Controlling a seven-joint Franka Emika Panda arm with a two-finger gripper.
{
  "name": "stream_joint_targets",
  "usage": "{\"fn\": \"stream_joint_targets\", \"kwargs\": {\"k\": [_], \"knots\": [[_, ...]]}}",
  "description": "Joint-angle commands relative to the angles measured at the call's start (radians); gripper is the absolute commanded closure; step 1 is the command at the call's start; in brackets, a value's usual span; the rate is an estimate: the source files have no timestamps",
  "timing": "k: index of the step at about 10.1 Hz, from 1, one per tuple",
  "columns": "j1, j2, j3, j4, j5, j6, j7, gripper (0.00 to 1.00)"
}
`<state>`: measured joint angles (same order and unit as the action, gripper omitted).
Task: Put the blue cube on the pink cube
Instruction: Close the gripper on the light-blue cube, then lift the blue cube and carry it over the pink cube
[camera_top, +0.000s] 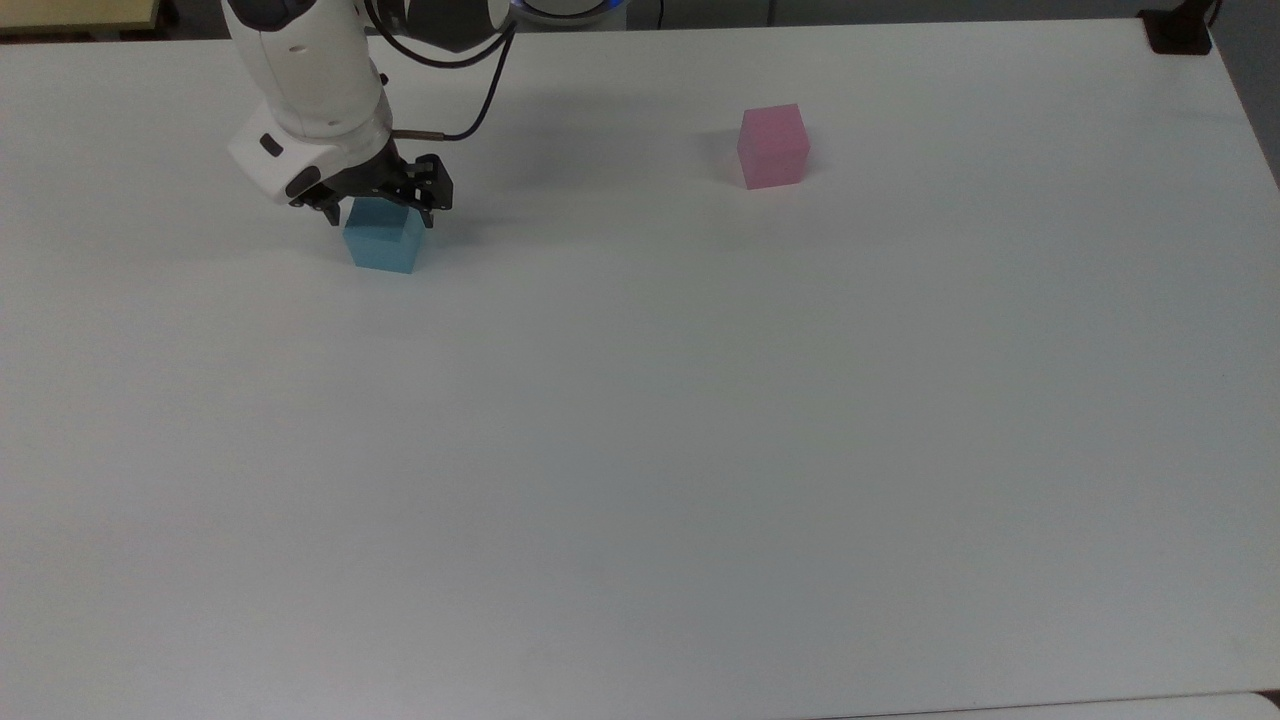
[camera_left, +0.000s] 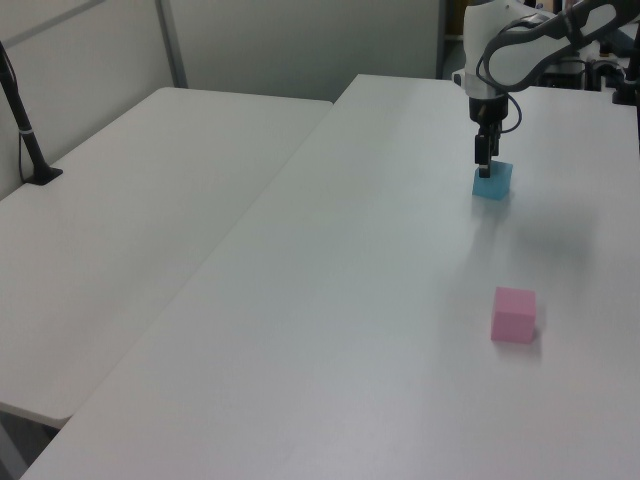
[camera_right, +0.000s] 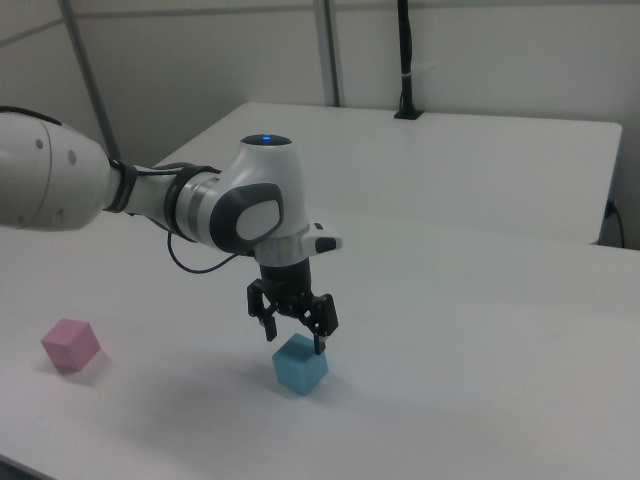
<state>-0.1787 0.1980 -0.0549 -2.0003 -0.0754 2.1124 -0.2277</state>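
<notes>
The blue cube rests on the white table toward the top view's upper left. My gripper hangs directly over it, open, with its black fingertips spread to either side at about the height of the cube's top face. The pink cube sits alone on the table, well off to the top view's right of the blue cube. Nothing lies on top of it.
A black clamp base stands at the table's corner at the top view's upper right. A second white table adjoins this one on the left view's left, with a black post on it.
</notes>
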Motion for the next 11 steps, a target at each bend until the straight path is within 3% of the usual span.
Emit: {"fn": "stream_joint_targets", "kwargs": {"k": [1, 4, 6, 8, 11], "knots": [[0.005, -0.014, 0.0, -0.046, -0.026, 0.021, 0.016, 0.05], [0.007, -0.015, 0.0, -0.055, -0.033, 0.021, 0.019, 0.51], [0.008, -0.079, 0.039, -0.051, -0.029, -0.026, 0.021, 0.58], [0.01, -0.193, 0.165, -0.041, -0.015, -0.155, 0.072, 0.58], [0.068, -0.272, 0.392, -0.017, 0.045, -0.291, 0.302, 0.58]]}}
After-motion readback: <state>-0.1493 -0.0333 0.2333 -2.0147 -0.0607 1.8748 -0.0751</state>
